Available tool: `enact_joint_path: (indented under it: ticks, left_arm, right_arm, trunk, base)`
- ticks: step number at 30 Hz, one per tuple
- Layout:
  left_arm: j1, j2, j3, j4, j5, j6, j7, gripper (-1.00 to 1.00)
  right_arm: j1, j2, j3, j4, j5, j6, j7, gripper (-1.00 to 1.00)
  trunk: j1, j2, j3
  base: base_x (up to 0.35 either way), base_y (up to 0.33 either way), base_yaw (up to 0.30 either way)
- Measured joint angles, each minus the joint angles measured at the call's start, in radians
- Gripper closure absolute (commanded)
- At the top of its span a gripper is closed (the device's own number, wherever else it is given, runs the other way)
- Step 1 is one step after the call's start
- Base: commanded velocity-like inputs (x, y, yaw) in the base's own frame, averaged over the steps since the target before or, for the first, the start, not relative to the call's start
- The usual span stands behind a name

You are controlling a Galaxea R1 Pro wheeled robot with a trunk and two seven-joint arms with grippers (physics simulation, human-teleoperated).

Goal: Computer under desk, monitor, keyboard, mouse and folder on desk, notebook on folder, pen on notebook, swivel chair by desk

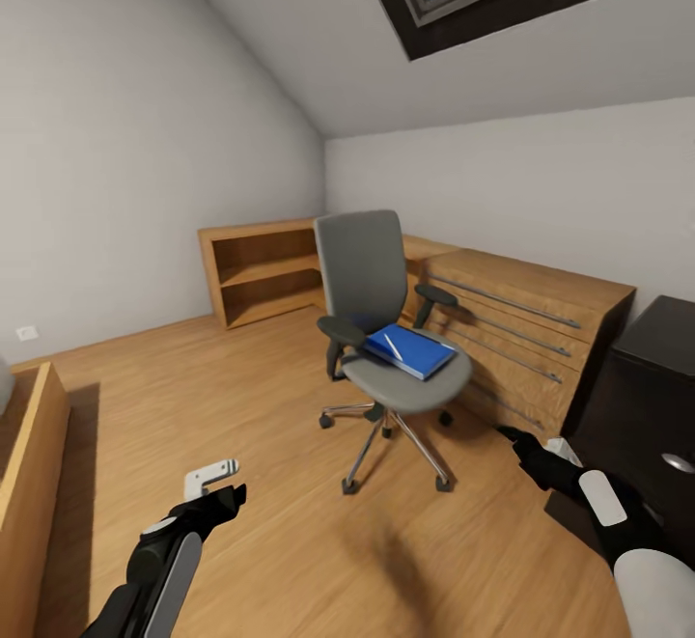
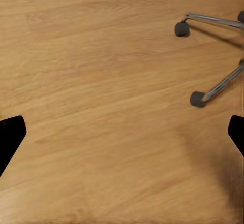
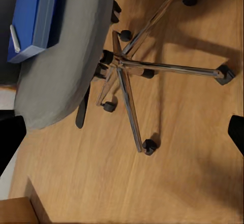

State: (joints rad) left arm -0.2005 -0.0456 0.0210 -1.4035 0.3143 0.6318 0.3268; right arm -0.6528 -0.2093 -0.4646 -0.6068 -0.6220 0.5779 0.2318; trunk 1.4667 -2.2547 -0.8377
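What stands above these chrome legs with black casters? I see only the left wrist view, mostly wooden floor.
Observer: A grey padded swivel chair, standing on the floor ahead of the robot.
Operator: Is anything on its seat?
Observer: Yes, a flat blue folder lies there, with a thin white pen on top of it.
Operator: Where is the right gripper?
Observer: The right gripper hangs open near the seat's edge, not touching the chair.

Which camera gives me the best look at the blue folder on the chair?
Head view: the blue folder lies in full on the swivel chair seat, a white pen on top. Right wrist view catches its edge.
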Motion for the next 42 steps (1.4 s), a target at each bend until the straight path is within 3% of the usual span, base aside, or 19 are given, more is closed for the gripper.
enact_joint_path:
  ticks: [12, 18, 23, 24, 28, 30, 36, 37, 38, 42]
  left_arm:
    - [0.000, 0.000, 0.041, -0.022, 0.002, 0.001, -0.005, -1.00]
    - [0.000, 0.000, 0.056, -0.023, 0.002, 0.002, -0.006, -1.00]
    - [0.000, 0.000, 0.058, -0.023, 0.002, 0.002, -0.006, -1.00]
    - [0.000, 0.000, 0.058, -0.023, 0.002, 0.002, -0.006, -1.00]
    - [0.000, 0.000, 0.058, -0.023, 0.002, 0.002, -0.006, -1.00]
    - [0.000, -0.001, 0.057, -0.023, 0.002, 0.002, -0.005, -1.00]
    - [0.000, -0.001, 0.056, -0.024, 0.001, 0.002, -0.005, -1.00]
    - [0.000, -0.001, 0.054, -0.025, 0.000, 0.001, -0.005, -1.00]
    - [0.000, -0.002, 0.054, -0.025, 0.000, 0.000, -0.005, -1.00]
    - [0.000, -0.002, 0.053, -0.026, 0.000, 0.000, -0.005, -1.00]
  right_arm:
    - [0.000, 0.012, 0.002, -0.006, 0.009, -0.015, -0.001, -1.00]
    - [0.000, 0.050, 0.004, -0.011, 0.105, -0.097, -0.017, -1.00]
    - [0.000, 0.096, 0.003, -0.035, 0.228, -0.195, -0.062, -1.00]
    - [0.000, 0.120, 0.003, -0.054, 0.277, -0.230, -0.088, -1.00]
    - [0.002, 0.168, 0.001, -0.107, 0.366, -0.286, -0.153, -1.00]
    - [0.048, 0.219, 0.000, -0.211, 0.444, -0.324, -0.237, -1.00]
    - [0.148, 0.276, 0.000, -0.419, 0.469, -0.327, -0.277, -1.00]
    - [0.215, 0.314, 0.002, -0.541, 0.490, -0.316, -0.285, -1.00]
    - [0.234, 0.324, 0.009, -0.572, 0.505, -0.311, -0.287, -1.00]
    - [0.252, 0.334, 0.034, -0.601, 0.533, -0.307, -0.289, -1.00]
  trunk:
    - [-0.046, 0.084, 0.042]
    - [-0.069, 0.126, 0.064]
    - [-0.088, 0.161, 0.083]
    - [-0.092, 0.168, 0.087]
    - [-0.107, 0.196, 0.102]
    - [-0.115, 0.210, 0.110]
    - [-0.138, 0.252, 0.132]
    - [-0.142, 0.259, 0.135]
    - [-0.146, 0.266, 0.139]
    - [-0.162, 0.294, 0.151]
  base:
    - [-0.334, 0.139, -0.226]
    - [-0.328, 0.180, -0.252]
    - [-0.327, 0.185, -0.250]
    - [-0.327, 0.186, -0.250]
    - [-0.327, 0.186, -0.250]
    - [-0.327, 0.186, -0.249]
    - [-0.321, 0.183, -0.250]
    - [-0.210, 0.124, -0.255]
    - [-0.168, 0.100, -0.255]
    - [-0.086, 0.051, -0.256]
